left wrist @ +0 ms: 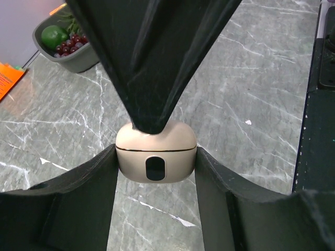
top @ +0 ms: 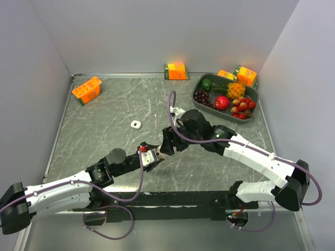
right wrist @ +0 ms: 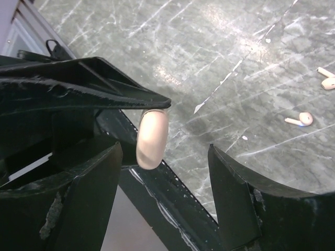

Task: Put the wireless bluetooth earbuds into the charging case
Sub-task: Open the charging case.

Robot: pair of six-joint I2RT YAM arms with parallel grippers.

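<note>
The left arm [top: 78, 185] is stretching low across the marbled table [top: 104, 125] from the near left corner toward the middle. The right arm [top: 246, 151] is reaching in from the near right, its wrist turned toward the left one, so the two grippers are meeting nose to nose.

The left gripper [left wrist: 156, 152] is pinching the beige charging case [left wrist: 157, 140] by its two sides, jaws partly closed on it and holding it above the table with its lid shut. The right gripper [right wrist: 166, 157] is standing with its jaws apart and gripping nothing. The case is sitting between its fingers, nearer one finger, and a black fingertip is touching the top of the case.

The earbuds [right wrist: 302, 119] are lying loose on the table, well apart from both grippers. A small white case [top: 136, 124] is lying farther out on the table.
</note>
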